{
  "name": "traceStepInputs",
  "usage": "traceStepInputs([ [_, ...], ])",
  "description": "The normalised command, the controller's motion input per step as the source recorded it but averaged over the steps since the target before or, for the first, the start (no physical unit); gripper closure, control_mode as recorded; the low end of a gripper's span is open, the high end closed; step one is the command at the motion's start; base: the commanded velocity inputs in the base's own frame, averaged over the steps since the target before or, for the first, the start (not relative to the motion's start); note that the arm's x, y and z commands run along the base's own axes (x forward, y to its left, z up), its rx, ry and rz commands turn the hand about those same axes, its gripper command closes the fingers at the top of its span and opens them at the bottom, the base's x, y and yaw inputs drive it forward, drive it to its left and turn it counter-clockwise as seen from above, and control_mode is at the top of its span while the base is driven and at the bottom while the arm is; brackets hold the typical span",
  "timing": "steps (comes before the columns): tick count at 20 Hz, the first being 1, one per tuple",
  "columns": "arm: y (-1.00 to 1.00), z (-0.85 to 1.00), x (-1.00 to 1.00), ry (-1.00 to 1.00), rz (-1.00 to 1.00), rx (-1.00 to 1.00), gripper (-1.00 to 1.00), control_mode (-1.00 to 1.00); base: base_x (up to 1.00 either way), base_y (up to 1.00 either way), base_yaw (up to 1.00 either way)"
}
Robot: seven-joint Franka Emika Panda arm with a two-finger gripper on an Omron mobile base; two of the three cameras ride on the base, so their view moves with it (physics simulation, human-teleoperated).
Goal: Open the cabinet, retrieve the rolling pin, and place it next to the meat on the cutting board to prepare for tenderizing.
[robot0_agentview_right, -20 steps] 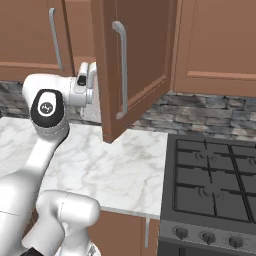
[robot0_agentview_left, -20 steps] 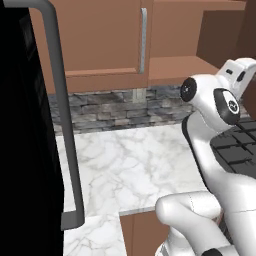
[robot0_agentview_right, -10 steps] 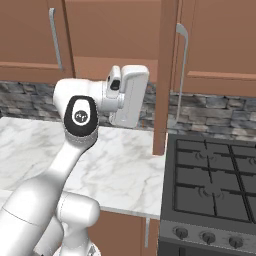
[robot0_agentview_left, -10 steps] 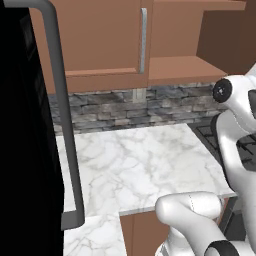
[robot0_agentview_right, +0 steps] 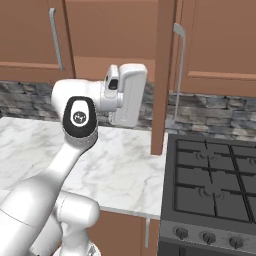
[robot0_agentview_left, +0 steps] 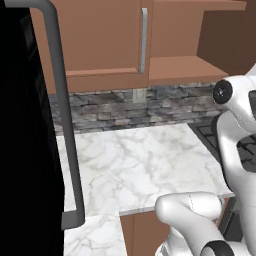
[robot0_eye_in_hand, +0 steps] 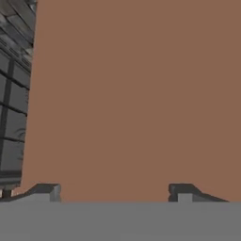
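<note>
The cabinet's (robot0_agentview_left: 105,37) right door (robot0_agentview_right: 162,75) stands swung out, edge-on in the right base view, with its silver bar handle (robot0_agentview_right: 179,70) on the far side. Its left door (robot0_agentview_right: 30,35) is closed. In the left base view the opened half shows a bare brown shelf (robot0_agentview_left: 180,70). My hand (robot0_agentview_right: 127,95) hovers just left of the open door, above the counter. In the hand view my gripper (robot0_eye_in_hand: 115,193) faces the door's flat brown face (robot0_eye_in_hand: 132,94), fingertips (robot0_eye_in_hand: 44,190) wide apart, open, with nothing between them. The rolling pin, meat and cutting board are out of view.
A white marble counter (robot0_agentview_left: 140,165) runs below the cabinet, backed by a grey stone wall (robot0_agentview_left: 110,107). A black gas stove (robot0_agentview_right: 215,185) sits to the right. A tall black appliance with a grey bar handle (robot0_agentview_left: 62,115) fills the left of the left base view.
The right cabinet door has swung from part-open to fully out, edge-on. My arm has swept right with it, and the hand now sits beside the door's inner face.
</note>
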Motion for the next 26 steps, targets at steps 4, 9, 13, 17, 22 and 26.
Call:
traceStepInputs([
  [4, 0.26, 0.00, -0.22, -0.03, 0.00, 0.03, -1.00, -1.00, 0.00, 0.00, 0.00],
  [9, 0.64, 0.00, -0.21, -0.06, 0.00, 0.02, -1.00, -1.00, 0.00, 0.00, 0.00],
  [13, 0.82, 0.00, -0.15, -0.07, 0.00, 0.03, -1.00, -1.00, 0.00, 0.00, 0.00],
  [17, 0.88, 0.00, -0.09, -0.08, 0.01, 0.03, -1.00, -1.00, 0.00, 0.00, 0.00],
  [22, 0.91, 0.00, -0.04, -0.11, 0.03, 0.05, -1.00, -1.00, 0.00, 0.00, 0.00],
  [26, 0.86, 0.00, -0.04, -0.16, 0.04, 0.07, -1.00, -1.00, 0.00, 0.00, 0.00],
])
